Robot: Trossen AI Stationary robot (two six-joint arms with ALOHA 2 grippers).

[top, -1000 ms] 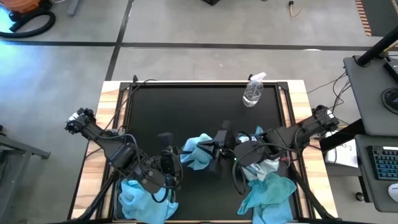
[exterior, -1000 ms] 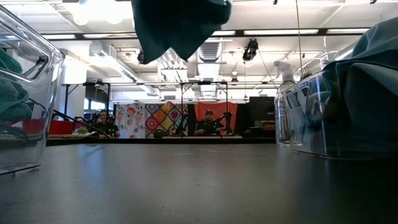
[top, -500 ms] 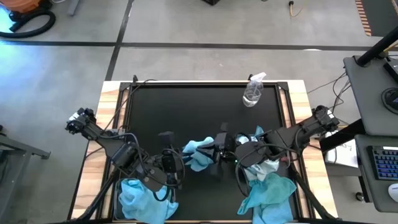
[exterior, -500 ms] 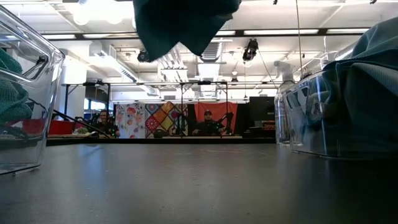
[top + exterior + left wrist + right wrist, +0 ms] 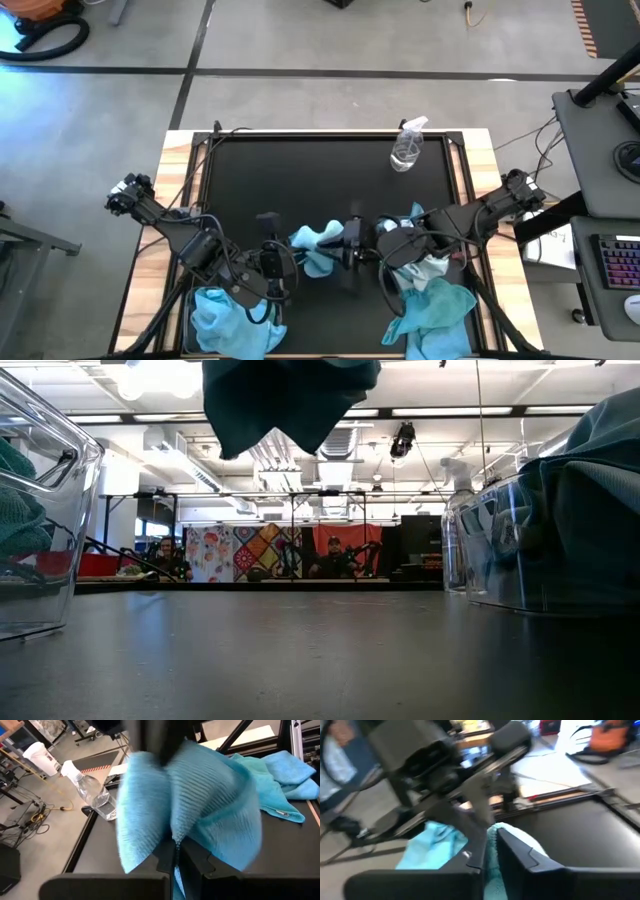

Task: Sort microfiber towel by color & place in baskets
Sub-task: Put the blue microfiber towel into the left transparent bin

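A blue microfiber towel [image 5: 315, 247] hangs in the air over the middle of the black table [image 5: 320, 180], between my two grippers. My left gripper [image 5: 287, 254] is shut on its left part and my right gripper [image 5: 341, 241] on its right part. In the low view the towel [image 5: 290, 400] hangs well clear of the tabletop. The left basket [image 5: 230, 322] at the near left holds pale light blue towels. The right basket [image 5: 432, 305] at the near right holds turquoise ones, some draped over its rim. My left gripper [image 5: 176, 851] pinches a bunched fold of the towel [image 5: 175, 831] between its two fingers, coming roughly level from the table's left. The cloth fans out beyond the fingers, clear of the table. My right gripper [image 5: 490, 847] has the towel's opposite part [image 5: 493, 834] between its two fingers, coming roughly level from the table's right. The towel is clear of the table, and its lower corner [image 5: 245, 445] hangs below.
A clear spray bottle [image 5: 407, 146] stands at the far right of the table. Arm cables run along the left and right edges. In the low view the two baskets [image 5: 40, 510] [image 5: 540, 530] flank an open stretch of tabletop.
My left gripper has closed on the towel's left part and taken hold of it. The towel has stayed lifted and has shifted slightly toward the table's left, its hanging corner swinging that way.
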